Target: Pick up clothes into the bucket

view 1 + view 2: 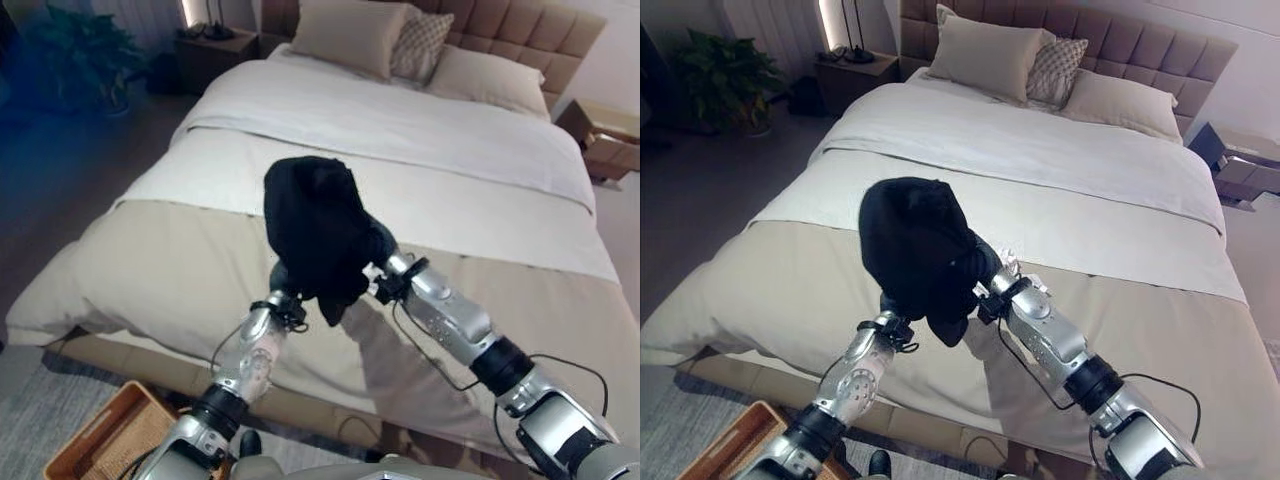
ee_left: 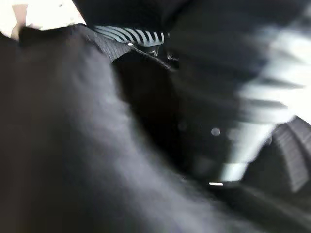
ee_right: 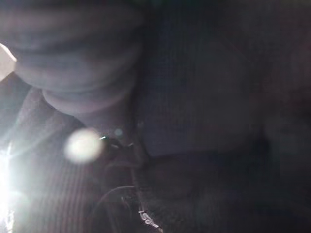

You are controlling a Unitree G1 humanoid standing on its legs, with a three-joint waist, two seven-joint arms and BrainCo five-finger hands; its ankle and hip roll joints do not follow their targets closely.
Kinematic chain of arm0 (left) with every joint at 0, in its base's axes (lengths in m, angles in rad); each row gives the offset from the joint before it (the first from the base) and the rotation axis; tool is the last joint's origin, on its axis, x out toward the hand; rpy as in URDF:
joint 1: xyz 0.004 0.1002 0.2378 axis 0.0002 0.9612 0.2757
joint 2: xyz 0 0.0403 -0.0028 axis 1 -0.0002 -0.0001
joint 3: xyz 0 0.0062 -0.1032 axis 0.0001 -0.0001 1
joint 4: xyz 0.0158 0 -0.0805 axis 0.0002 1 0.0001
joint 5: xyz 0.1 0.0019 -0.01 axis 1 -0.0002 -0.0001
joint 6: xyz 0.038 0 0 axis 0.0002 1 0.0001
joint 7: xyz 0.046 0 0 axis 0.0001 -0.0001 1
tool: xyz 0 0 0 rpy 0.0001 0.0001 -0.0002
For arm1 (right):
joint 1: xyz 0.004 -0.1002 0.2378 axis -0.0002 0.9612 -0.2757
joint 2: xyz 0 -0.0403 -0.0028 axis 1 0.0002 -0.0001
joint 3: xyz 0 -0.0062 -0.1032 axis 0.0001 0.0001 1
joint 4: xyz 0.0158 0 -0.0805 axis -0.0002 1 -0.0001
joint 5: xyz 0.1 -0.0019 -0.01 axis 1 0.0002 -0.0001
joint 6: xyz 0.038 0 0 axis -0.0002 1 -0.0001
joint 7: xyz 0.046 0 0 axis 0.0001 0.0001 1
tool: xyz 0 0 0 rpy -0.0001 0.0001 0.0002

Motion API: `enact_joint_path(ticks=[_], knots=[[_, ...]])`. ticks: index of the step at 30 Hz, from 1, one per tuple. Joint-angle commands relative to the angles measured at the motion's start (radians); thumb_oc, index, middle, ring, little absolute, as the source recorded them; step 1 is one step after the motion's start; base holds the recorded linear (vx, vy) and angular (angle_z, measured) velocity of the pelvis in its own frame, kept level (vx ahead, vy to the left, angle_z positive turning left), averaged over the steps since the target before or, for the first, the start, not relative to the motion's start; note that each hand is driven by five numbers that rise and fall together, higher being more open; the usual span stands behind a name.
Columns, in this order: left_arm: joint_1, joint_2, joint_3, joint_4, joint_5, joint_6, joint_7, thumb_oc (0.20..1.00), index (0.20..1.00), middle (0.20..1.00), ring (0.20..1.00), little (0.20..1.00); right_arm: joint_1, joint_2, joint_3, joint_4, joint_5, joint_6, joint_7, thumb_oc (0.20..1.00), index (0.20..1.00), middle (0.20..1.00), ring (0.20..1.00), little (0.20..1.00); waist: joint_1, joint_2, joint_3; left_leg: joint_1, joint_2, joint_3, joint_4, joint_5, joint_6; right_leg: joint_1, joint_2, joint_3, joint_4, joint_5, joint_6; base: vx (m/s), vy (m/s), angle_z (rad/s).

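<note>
Black garment (image 1: 318,225), bunched into a rounded mass, held up over the foot of the bed (image 1: 180,270) between the two raised arms. Both hands are buried in the cloth, the left hand (image 1: 283,283) at its lower left edge and the right hand (image 1: 378,250) at its right, so whether their fingers are curled or straight cannot be told. A loose tail of fabric hangs below the bundle between the wrists. The woven basket (image 1: 105,432), evidently the receptacle meant by the task, sits on the floor by the bed's near edge, at the robot's lower left and well apart from the garment. To do the carry well, judged from this: keep both hands pressed together, swing low and left, and release only once the hanging tail is inside the rim
</note>
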Motion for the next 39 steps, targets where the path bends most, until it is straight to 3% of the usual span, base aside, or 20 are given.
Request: enact_joint_path(ticks=[1,10,20,29,30,31,39], knots=[[-0.071,-0.011,0.072,-0.068,-0.100,-0.055,-0.046,1.000,1.000,1.000,1.000,1.000,-0.007,-0.014,-0.017,-0.092,-0.099,-0.050,0.037,0.200,0.200,0.200,0.200,0.200,-0.005,-0.025,-0.003,0.016,0.041,0.014,0.040,-0.057,-0.018,0.007,-0.081,-0.043,0.036,0.020,0.069,0.02,-0.005,-0.04],[-0.087,-0.039,0.062,-0.111,-0.191,-0.043,-0.077,1.000,1.000,1.000,1.000,1.000,0.020,0.017,-0.009,-0.035,-0.059,-0.038,0.063,0.200,0.200,0.200,0.200,0.200,0.000,-0.023,0.003,0.010,0.041,-0.001,0.039,-0.054,-0.018,0.016,-0.079,-0.054,0.035,0.015,0.068,0.00,0.000,0.00],[-0.128,-0.017,0.018,-0.188,-0.179,-0.046,-0.096,1.000,1.000,1.000,1.000,1.000,0.032,0.000,-0.013,0.027,-0.117,-0.027,0.074,0.200,0.200,0.200,0.200,0.200,-0.001,-0.019,0.002,0.012,0.036,-0.005,0.040,-0.058,-0.015,0.022,-0.082,-0.058,0.035,0.014,0.068,0.00,0.000,0.00],[-0.106,-0.043,-0.081,-0.251,-0.226,0.011,-0.124,1.000,1.000,1.000,1.000,1.000,-0.029,0.049,-0.029,0.118,-0.187,-0.029,0.002,0.200,0.200,0.200,0.200,0.200,0.006,-0.012,0.008,0.007,0.033,-0.008,0.045,-0.061,-0.012,0.021,-0.081,-0.061,0.031,0.015,0.068,0.00,0.000,0.00],[-0.106,-0.048,-0.093,-0.256,-0.237,0.015,-0.125,0.354,0.354,0.354,0.354,0.354,-0.037,0.053,-0.031,0.124,-0.201,-0.029,-0.007,0.200,0.200,0.200,0.200,0.200,0.007,-0.012,0.009,0.005,0.033,-0.010,0.047,-0.062,-0.011,0.021,-0.081,-0.061,0.031,0.014,0.068,0.00,0.000,0.00],[-0.108,-0.050,-0.104,-0.255,-0.235,0.017,-0.122,0.200,0.200,0.200,0.200,0.200,-0.043,0.057,-0.032,0.133,-0.215,-0.029,-0.017,0.200,0.200,0.200,0.200,0.200,0.008,-0.011,0.011,0.004,0.032,-0.011,0.050,-0.063,-0.011,0.021,-0.081,-0.061,0.030,0.015,0.068,0.00,0.000,0.00],[-0.097,-0.036,-0.135,-0.241,-0.196,0.030,-0.114,0.200,0.200,0.200,0.200,0.200,-0.049,0.072,-0.048,0.158,-0.257,-0.032,-0.055,0.200,0.200,0.200,0.200,0.200,0.013,-0.009,0.016,0.000,0.027,-0.017,0.063,-0.070,-0.007,0.029,-0.084,-0.065,0.035,0.009,0.067,0.00,0.000,0.00]])
